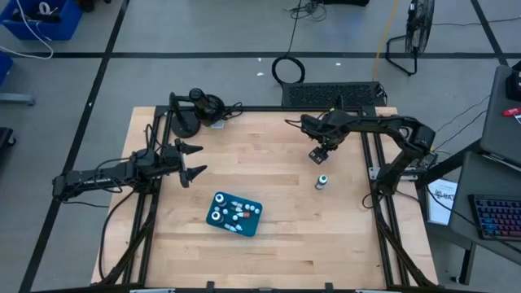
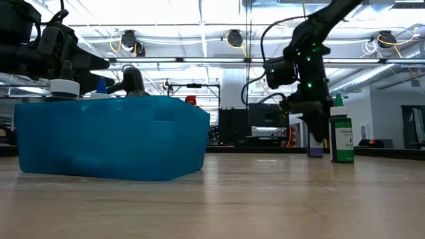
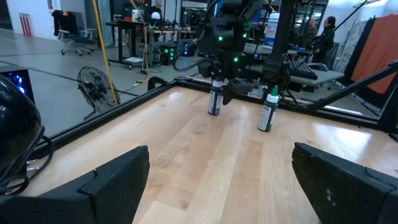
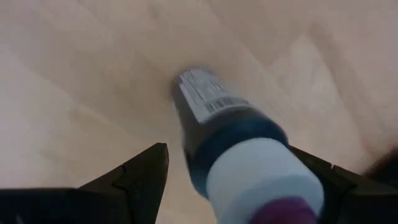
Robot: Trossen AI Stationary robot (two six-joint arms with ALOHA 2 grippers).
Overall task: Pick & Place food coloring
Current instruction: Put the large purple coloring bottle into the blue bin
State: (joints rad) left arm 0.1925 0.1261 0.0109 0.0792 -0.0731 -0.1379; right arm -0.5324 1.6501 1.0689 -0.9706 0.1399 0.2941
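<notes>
Purple-tipped bottle [image 4: 242,155] stands upright between the open right tool [image 4: 242,180] fingers.

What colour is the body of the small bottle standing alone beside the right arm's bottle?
Green body, green dropper tip: small green bottle, clearest in the low view.

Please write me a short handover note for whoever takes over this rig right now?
Right hand: open, fingers either side of a purple-bodied, white-topped food colouring bottle standing upright on the wooden table, far right side.
Left hand: open, empty, waiting above the table's left side.
Green-bodied dropper bottle: upright, already set down near the purple one.
Teal rectangular tray: mid-table, with several more small bottles in it.
Done: two bottles out of the tray, it seems. Left: the bottles in the tray.
</notes>
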